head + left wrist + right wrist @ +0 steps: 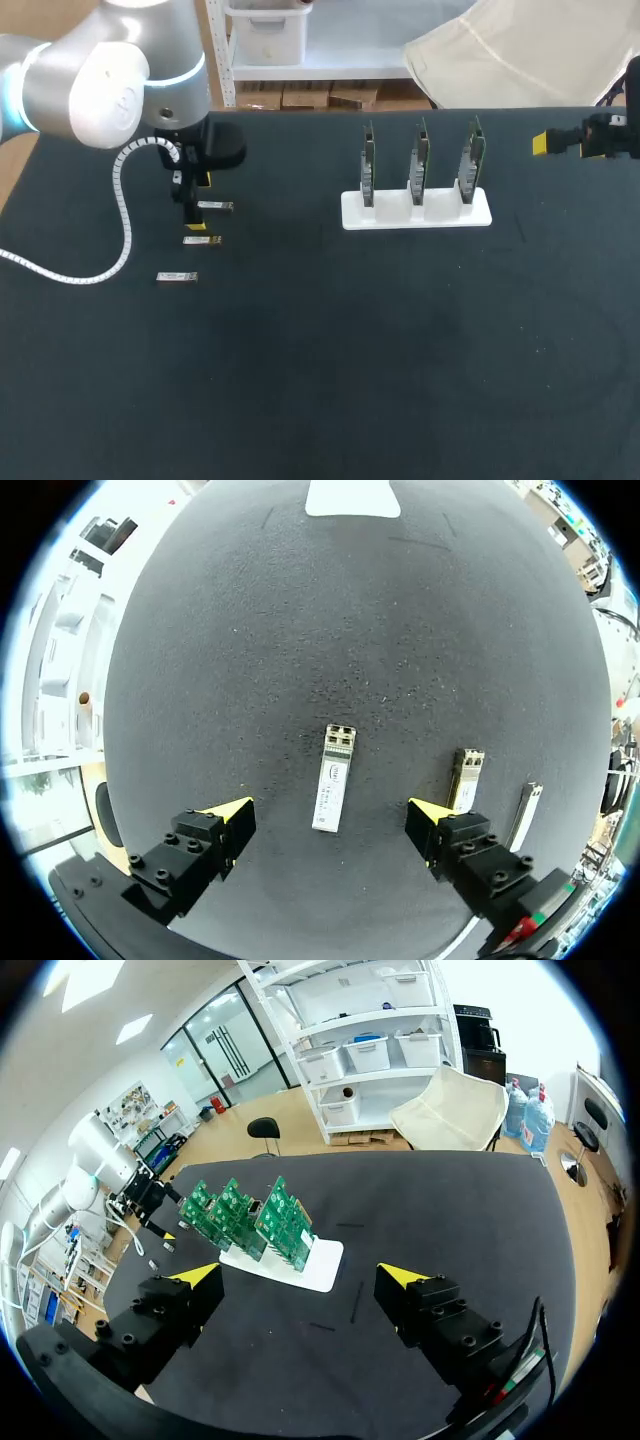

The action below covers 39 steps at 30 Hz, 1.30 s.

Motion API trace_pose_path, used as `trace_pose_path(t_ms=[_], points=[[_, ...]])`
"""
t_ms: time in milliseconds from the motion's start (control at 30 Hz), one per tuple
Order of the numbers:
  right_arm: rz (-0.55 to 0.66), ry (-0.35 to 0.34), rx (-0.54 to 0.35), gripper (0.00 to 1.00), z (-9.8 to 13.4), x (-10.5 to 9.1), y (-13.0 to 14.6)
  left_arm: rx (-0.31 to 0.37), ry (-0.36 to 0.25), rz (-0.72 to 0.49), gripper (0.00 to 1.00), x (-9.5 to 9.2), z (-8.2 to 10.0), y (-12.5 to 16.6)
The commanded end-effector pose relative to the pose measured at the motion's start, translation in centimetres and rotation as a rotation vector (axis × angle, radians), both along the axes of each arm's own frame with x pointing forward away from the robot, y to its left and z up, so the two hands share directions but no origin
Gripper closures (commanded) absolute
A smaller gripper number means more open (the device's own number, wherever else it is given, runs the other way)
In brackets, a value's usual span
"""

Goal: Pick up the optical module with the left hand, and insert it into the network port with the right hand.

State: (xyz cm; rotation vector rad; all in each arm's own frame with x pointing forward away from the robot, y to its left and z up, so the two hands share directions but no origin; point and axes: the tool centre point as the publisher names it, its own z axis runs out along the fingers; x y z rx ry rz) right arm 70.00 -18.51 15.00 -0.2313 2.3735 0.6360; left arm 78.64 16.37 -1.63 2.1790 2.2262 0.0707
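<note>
Three small metal optical modules lie in a row on the black table at the left: one (215,206) farthest back, one (202,240) in the middle, one (177,277) nearest. My left gripper (195,190) hangs open just above the far end of this row. In the left wrist view one module (333,778) lies on the cloth between the spread yellow-tipped fingers (232,817), untouched, with the other two (466,778) (526,815) beside it. My right gripper (560,142) stands open and empty at the table's far right; in its own view the gripper (300,1278) faces the green port boards (255,1220).
A white holder (416,212) stands at the middle back, carrying three upright green boards (420,160) side by side. The holder's base (318,1265) also shows in the right wrist view. A white coiled cable (120,215) trails from my left arm over the table.
</note>
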Motion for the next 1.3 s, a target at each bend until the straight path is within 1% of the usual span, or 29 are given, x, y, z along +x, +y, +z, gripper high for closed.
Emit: trace_pose_path(t_ms=[33, 333, 733, 933, 1067, 1133, 1167, 1200, 1233, 1300], points=[[0.000, 0.000, 0.000, 0.00, 0.00, 0.00, 0.00, 0.001, 0.004, -0.005, 0.00, 0.34, -0.07, -0.06], [0.000, 0.000, 0.000, 0.00, 0.00, 0.00, 0.00, 0.001, 0.005, -0.004, 0.00, 0.88, -0.19, -0.44], [0.000, 0.000, 0.000, 0.00, 0.00, 0.00, 0.00, 0.016, 0.032, -0.002, 0.00, 0.56, -0.72, 0.17], [0.000, 0.000, 0.000, 0.00, 0.00, 0.00, 0.00, 0.021, 0.033, -0.003, 0.00, 0.61, -0.76, 0.24], [0.000, 0.000, 0.000, 0.00, 0.00, 0.00, 0.00, 0.019, 0.035, -0.004, 0.00, 0.67, -0.76, 0.04], [0.000, 0.000, 0.000, 0.00, 0.00, 0.00, 0.00, 0.006, 0.029, -0.014, 0.00, 0.67, -0.72, -0.11], [0.000, 0.000, 0.000, 0.00, 0.00, 0.00, 0.00, 0.007, 0.028, -0.015, 0.25, 0.67, -0.70, -0.14], [0.000, 0.000, 0.000, 0.00, 0.00, 0.00, 0.00, 0.004, 0.028, -0.015, 0.58, 0.67, -0.68, -0.19], [0.000, 0.000, 0.000, 0.00, 0.00, 0.00, 0.00, 0.001, 0.026, -0.016, 1.00, 0.68, -0.64, -0.25], [0.000, 0.000, 0.000, 0.00, 0.00, 0.00, 0.00, 0.001, 0.024, -0.018, 1.00, 0.68, -0.61, -0.29]])
